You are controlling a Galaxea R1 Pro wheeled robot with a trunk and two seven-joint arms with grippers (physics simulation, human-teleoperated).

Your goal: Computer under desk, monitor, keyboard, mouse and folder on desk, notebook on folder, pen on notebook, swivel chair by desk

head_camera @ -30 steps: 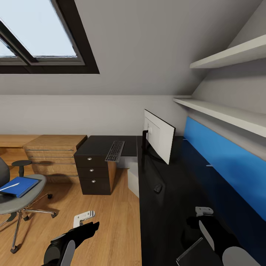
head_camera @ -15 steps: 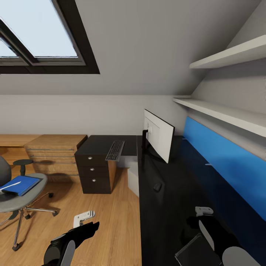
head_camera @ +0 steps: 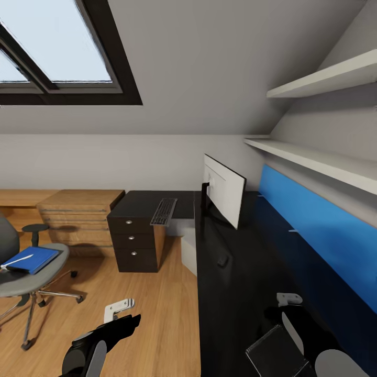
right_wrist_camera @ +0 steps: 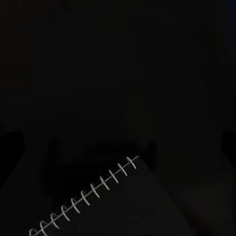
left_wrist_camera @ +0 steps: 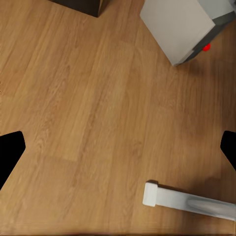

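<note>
your right claw (head_camera: 285, 309) hangs spread and empty over the desk's (head_camera: 246, 283) near end, beside the notebook (head_camera: 275, 353); the folder (head_camera: 30, 259) it belongs on sits on the swivel chair (head_camera: 26, 277).

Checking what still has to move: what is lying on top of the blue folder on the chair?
A thin white pen lies on the blue folder, which rests on the swivel chair seat. What is beneath the folder is covered.
</note>
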